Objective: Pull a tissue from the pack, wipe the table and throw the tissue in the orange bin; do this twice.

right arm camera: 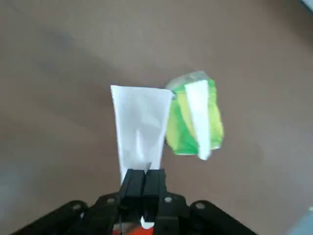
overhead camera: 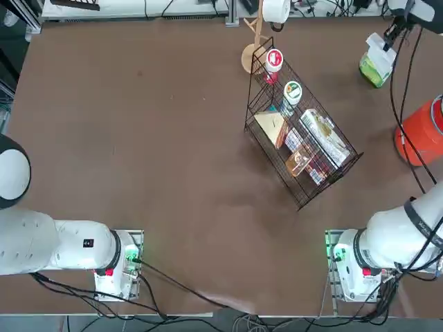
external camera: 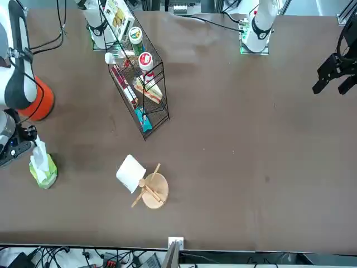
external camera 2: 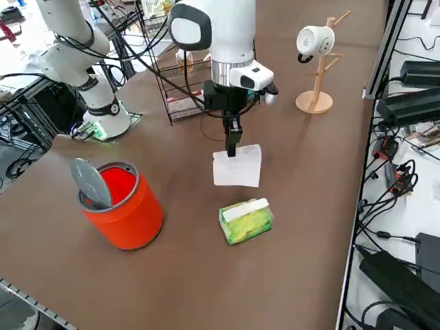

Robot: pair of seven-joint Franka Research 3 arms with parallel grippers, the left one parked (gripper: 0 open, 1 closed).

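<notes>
Tabletop [external camera 2: 309, 206]: pack [external camera 2: 245, 220] below pincer [external camera 2: 232, 148]

Even bright overhead light, soft faint shadows, wrist view blurred, others sharp

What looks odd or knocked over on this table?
The black wire basket stands upright on the table, snack packets and cups still inside. Nothing has spilled. The right pincer holds a tissue hanging above the green pack, as intended.

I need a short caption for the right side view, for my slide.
Right gripper shut on a white tissue, above the green pack beside the orange bin.
</notes>
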